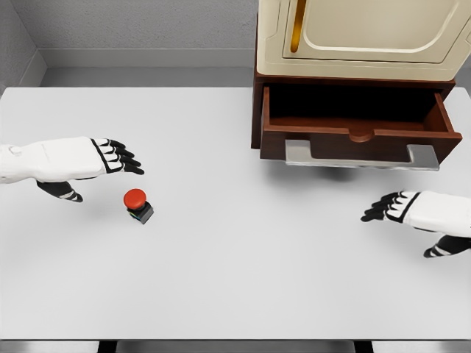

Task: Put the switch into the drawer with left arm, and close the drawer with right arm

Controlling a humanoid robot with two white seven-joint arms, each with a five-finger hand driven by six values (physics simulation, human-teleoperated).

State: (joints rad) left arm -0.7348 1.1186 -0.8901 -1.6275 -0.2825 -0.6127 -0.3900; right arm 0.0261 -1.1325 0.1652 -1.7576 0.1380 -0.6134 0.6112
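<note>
1. Step in hand: the reach for the pickup. Nothing is grasped yet, and the switch (137,204) sits on the worktop (235,294), left of middle, well apart from the drawer.
2. Switch: red round push-button on a small dark base, tilted a bit. Looks light and small, prob. easy to knock over if nudged sideways.
3. Left hand (110,157) hovers near the worktop's left edge, just up-left of the switch, not touching it. Its fingers (126,159) are spread and stretched out and the thumb hangs below; they hold nothing.
4. Right hand (394,207) is near the worktop's right edge, below the drawer front. Its fingers (375,213) are loosely extended, w/ nothing in them; it looks idle, waiting its turn.
5. Drawer (353,118): dark wood, pulled out at the worktop's far right, under a cream cabinet (360,37). Metal handle (360,158) runs along the front. Inside looks empty, though it's in shadow.
6. Next move, my read: left hand drops onto the button, wraps thumb + fingers round the base, lifts, and carries it across to the far right over the drawer's front wall.
7. After that, the right hand needs to push the drawer front in. Not started.
</note>
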